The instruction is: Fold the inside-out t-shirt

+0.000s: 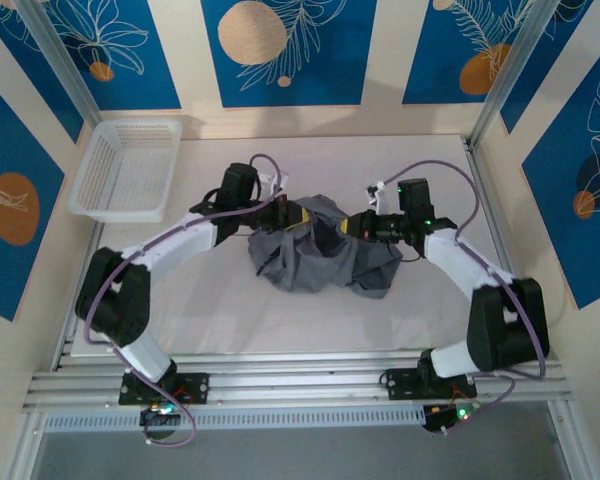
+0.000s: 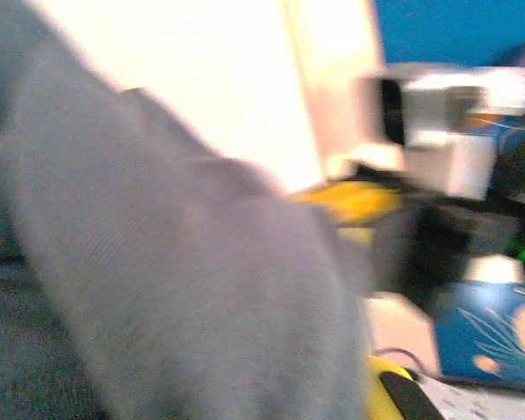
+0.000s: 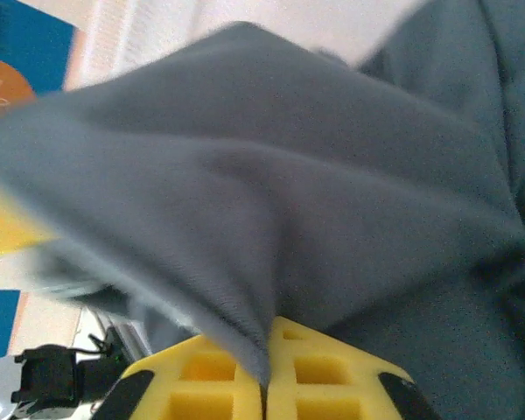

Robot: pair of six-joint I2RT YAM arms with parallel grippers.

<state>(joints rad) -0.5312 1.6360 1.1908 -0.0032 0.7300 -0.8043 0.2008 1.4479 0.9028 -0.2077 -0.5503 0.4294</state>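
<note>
- My right gripper point(image 3: 264, 387): yellow fingers pressed together, with a fold of the grey t-shirt point(image 3: 271, 201) pinched in the seam between them.
- My left gripper point(image 1: 296, 216): closed. The left wrist view is blurred, with cloth draped across it, so I can't tell whether cloth is in the grip.
- In the top view, the left gripper is at the t-shirt's point(image 1: 325, 258) 11 o'clock edge and the right gripper point(image 1: 354, 224) at its 1 o'clock edge. They point toward each other, close together.
- The t-shirt is a crumpled heap at the middle of the white table point(image 1: 280, 315), with its top bunched up between the grippers.
- The white basket point(image 1: 125, 170) is at 10 o'clock from the t-shirt, well apart, in the far left corner.
</note>
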